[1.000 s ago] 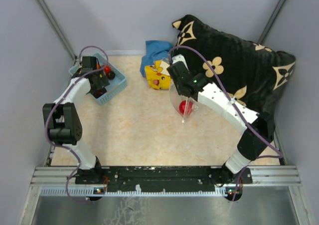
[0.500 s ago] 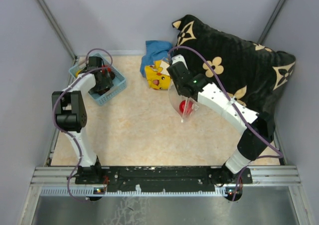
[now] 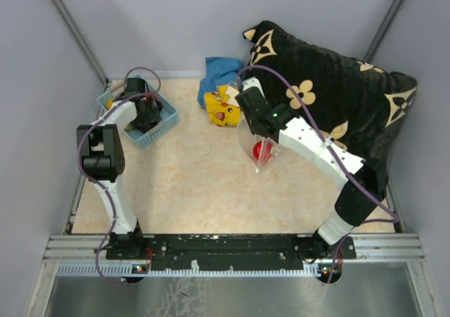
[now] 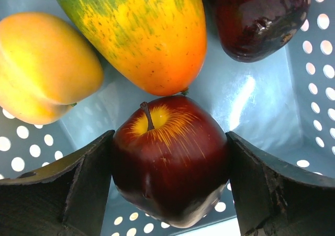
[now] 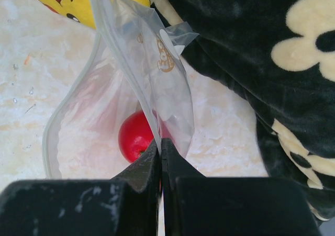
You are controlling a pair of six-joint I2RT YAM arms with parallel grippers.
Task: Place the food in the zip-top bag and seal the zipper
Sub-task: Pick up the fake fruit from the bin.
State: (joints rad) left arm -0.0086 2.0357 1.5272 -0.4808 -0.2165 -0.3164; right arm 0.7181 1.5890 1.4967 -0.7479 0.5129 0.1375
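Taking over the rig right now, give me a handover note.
Left gripper: in the light blue plastic basket, shut on the dark red toy apple, not yet lifted.
Right gripper: shut on the clear zip-top bag, holding its mouth open beside the black flowered pillow.
Done: one red round toy fruit is in the bag.
Left: bag the apple, then the yellow-orange fruit, the green-orange fruit and the dark purple fruit from the basket. Then seal the whitish zipper.
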